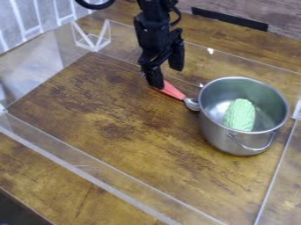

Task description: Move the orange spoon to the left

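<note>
Pot: silver, standing on the right of the wooden worktop (106,123), holding a green ribbed object (238,117)
Orange spoon (173,90): lying just left of the pot (216,132), its metal bowl nearest it
Claw (166,76): spreading wide, hovering around the handle's far end

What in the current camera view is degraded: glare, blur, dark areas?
Camera view: gripper is near black, with little detail around its fingers; pot has bright reflections on its metal; table shows a soft sheen and paler patches; spoon looks soft at this low resolution, though its red handle stands out.
</note>
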